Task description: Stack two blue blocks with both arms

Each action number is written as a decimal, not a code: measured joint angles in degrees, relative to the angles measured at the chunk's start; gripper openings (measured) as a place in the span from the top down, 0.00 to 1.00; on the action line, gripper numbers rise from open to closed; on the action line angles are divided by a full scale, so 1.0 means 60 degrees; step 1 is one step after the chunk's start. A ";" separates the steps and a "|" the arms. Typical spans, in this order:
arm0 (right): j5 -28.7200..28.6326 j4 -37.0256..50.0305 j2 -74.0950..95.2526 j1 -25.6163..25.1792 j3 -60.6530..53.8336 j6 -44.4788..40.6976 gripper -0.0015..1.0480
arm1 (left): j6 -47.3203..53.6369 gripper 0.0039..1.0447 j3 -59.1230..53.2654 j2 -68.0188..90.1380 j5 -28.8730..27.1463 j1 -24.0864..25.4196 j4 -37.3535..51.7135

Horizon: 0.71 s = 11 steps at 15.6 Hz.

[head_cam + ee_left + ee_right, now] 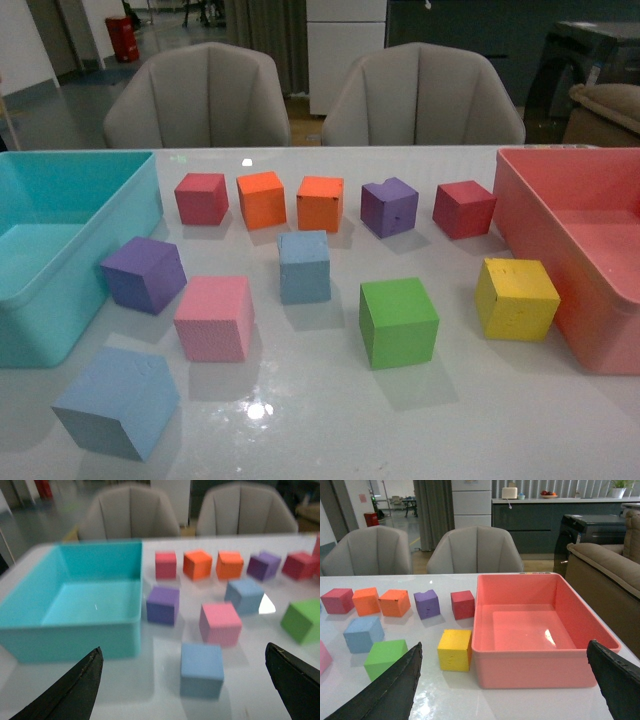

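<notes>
Two pale blue blocks rest on the white table. One blue block (118, 402) (202, 669) lies near the front left, tilted. The other blue block (304, 266) (244, 595) (363, 633) stands mid-table. Neither arm shows in the front view. My left gripper (185, 690) is open, its black fingertips (75, 690) spread wide, the near blue block lying between and beyond them. My right gripper (510, 690) is open over the table before the pink bin, holding nothing.
A turquoise bin (60, 300) (70, 635) stands at the left, a pink bin (600, 320) (535, 670) at the right. Around the blue blocks lie pink (214, 317), purple (144, 273), green (398, 322) and yellow (516, 298) cubes. A far row has red, orange and purple cubes.
</notes>
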 joint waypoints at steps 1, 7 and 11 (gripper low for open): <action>-0.0004 0.0004 0.0000 0.0000 0.0000 0.0000 0.06 | 0.0000 0.06 0.0280 0.0517 0.0248 0.0051 -0.0495; -0.0004 -0.0004 0.0000 0.0000 0.0000 0.0000 0.06 | 0.0321 0.06 0.0678 0.4889 0.1104 -0.0557 0.3526; -0.0004 0.0000 0.0000 0.0000 0.0000 0.0000 0.06 | 0.0415 0.06 0.0980 0.6167 0.1264 -0.0688 0.4382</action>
